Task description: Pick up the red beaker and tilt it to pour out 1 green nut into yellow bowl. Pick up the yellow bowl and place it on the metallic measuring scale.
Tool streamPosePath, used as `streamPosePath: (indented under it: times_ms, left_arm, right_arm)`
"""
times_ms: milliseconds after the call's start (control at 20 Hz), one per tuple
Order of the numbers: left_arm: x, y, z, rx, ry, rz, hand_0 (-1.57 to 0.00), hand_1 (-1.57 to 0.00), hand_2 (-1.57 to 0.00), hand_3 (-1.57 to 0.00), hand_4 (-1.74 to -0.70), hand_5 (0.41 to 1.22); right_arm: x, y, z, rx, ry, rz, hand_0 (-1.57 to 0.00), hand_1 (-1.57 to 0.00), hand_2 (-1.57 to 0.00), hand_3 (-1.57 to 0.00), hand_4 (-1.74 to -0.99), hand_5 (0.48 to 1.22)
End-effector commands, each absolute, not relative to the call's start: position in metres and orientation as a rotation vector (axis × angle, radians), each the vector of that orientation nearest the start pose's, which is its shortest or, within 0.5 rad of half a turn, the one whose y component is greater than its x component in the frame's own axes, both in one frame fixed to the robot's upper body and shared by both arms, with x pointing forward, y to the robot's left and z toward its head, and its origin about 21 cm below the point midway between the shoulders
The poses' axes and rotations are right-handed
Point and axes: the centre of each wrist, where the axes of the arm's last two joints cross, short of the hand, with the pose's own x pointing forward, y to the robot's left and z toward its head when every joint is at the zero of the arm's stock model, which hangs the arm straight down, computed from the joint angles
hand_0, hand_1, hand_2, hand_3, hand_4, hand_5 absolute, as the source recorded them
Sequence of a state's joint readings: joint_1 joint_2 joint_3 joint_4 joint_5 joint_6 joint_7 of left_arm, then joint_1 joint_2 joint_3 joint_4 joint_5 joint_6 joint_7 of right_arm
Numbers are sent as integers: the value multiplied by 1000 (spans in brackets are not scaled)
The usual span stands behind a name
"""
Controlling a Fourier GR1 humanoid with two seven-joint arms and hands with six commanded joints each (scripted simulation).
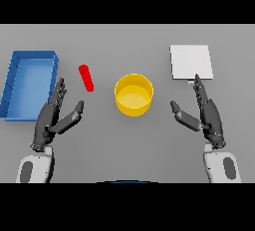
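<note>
Two hands (50,120) (209,115) open above grey table (124,41), nothing grasped yet, first step of the task not begun. From the left: one blue tray (12,88) at table's far left edge. Beside it, left hand, fingers straight and relaxed, thumb spread toward the centre, holding nothing. Just beyond its fingertips, one red beaker (86,77), standing upright on the table, apart from hand and bowl. No green nut visible; contents of beaker impossible to tell. At centre, one yellow bowl (133,94), upright, seemingly empty, between the two hands and touched by neither. Further right, right hand, likewise released, fingertips pointing toward, and appearing to reach, the near edge of one pale square measuring scale (191,61) at upper right. Next move, by the look of it: left hand forward to close round the beaker, then lift and tip over the bowl.
</note>
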State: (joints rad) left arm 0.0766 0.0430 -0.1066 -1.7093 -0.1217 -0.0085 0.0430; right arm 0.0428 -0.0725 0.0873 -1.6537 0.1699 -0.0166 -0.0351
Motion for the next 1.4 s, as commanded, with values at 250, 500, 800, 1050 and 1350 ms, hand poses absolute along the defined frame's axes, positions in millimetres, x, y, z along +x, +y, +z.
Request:
streamPosePath:
  times_ms: [250,500,800,1050,1350]
  left_arm:
    - [241,211,7,55,-1535,-209,1,1,1,1,-1189,658]
    - [273,205,-2,89,-1524,-211,1,1,1,1,-1213,663]
    - [319,206,-7,103,-1524,-211,1,1,1,1,-1222,638]
    - [339,189,-16,130,-1526,-238,1,1,1,1,-1221,635]
    - [356,184,-22,115,-1555,-241,1,1,1,1,-1290,686]
  right_arm:
    - [241,-229,11,-61,-1667,219,1,1,1,1,-1291,621]
    - [239,-228,9,-54,-1667,227,1,1,1,1,-1296,621]
    - [242,-233,10,-78,-1658,222,1,1,1,1,-1297,625]
    - [242,-232,9,-100,-1646,225,1,1,1,1,-1299,634]
    - [243,-233,9,-112,-1651,228,1,1,1,1,-1300,646]
